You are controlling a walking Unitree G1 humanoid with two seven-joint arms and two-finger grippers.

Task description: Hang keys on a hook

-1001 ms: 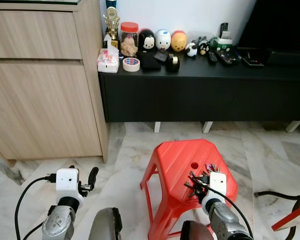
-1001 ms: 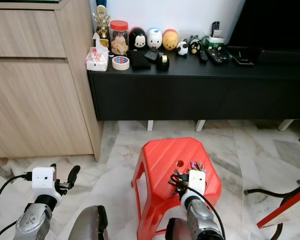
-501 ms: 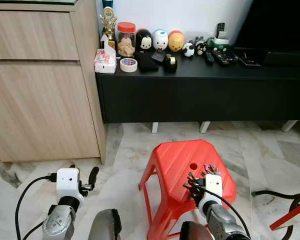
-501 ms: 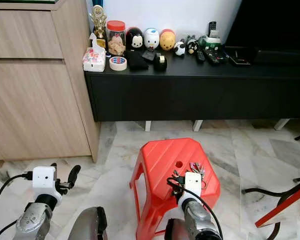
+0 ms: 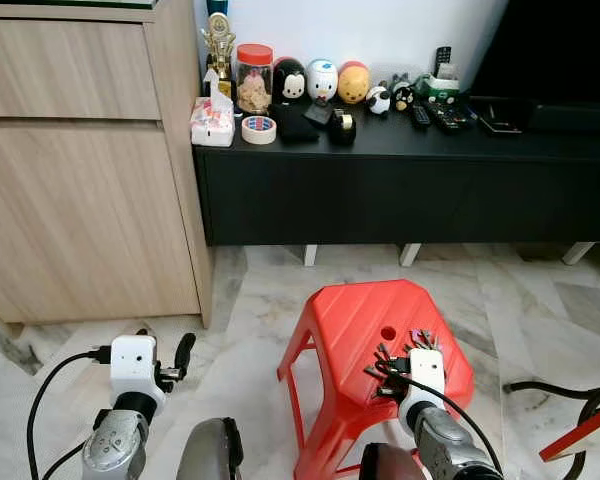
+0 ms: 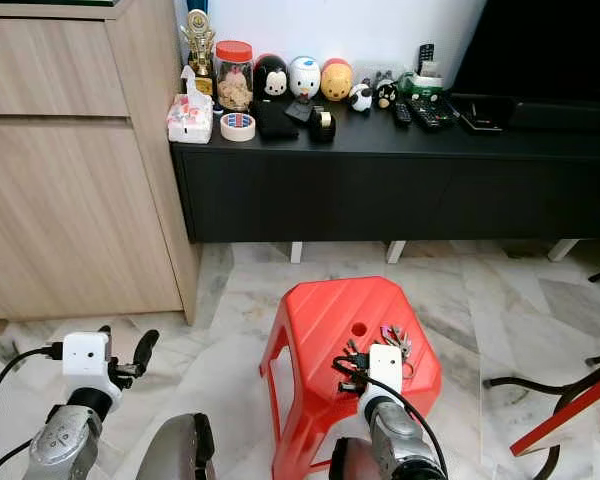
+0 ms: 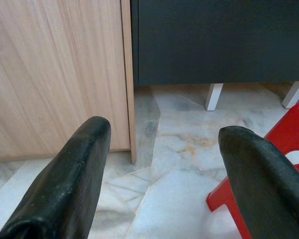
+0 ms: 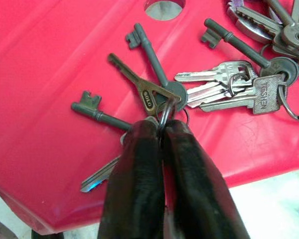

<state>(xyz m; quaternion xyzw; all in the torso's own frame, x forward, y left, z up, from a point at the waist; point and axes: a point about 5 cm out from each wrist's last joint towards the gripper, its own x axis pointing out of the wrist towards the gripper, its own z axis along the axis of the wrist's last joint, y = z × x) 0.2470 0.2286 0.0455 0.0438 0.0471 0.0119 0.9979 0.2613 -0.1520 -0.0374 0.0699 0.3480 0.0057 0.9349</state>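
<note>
— Red plastic stool [image 5: 355, 325] on marble floor [image 5: 255, 300], before black console [image 5: 400, 180].
— Bunch of keys [image 8: 209, 89] atop stool, ring pinched between right gripper [image 8: 162, 144] fingers.
— Left gripper [image 7: 159, 169] spread wide, high over floor.

Dull grey metal keys [image 8: 209, 89], some dark and tarnished, lie on a glossy red plastic stool [image 8: 50, 64] just ahead of the right tool [image 8: 162, 149], whose matt black fingers [image 8: 139, 189] look rubbery and scuffed. Beyond the left tool [image 7: 159, 164]: polished veined marble floor [image 7: 179, 149], matt pale wood-grain cabinet [image 7: 55, 69], matt black counter [image 7: 214, 40].
</note>
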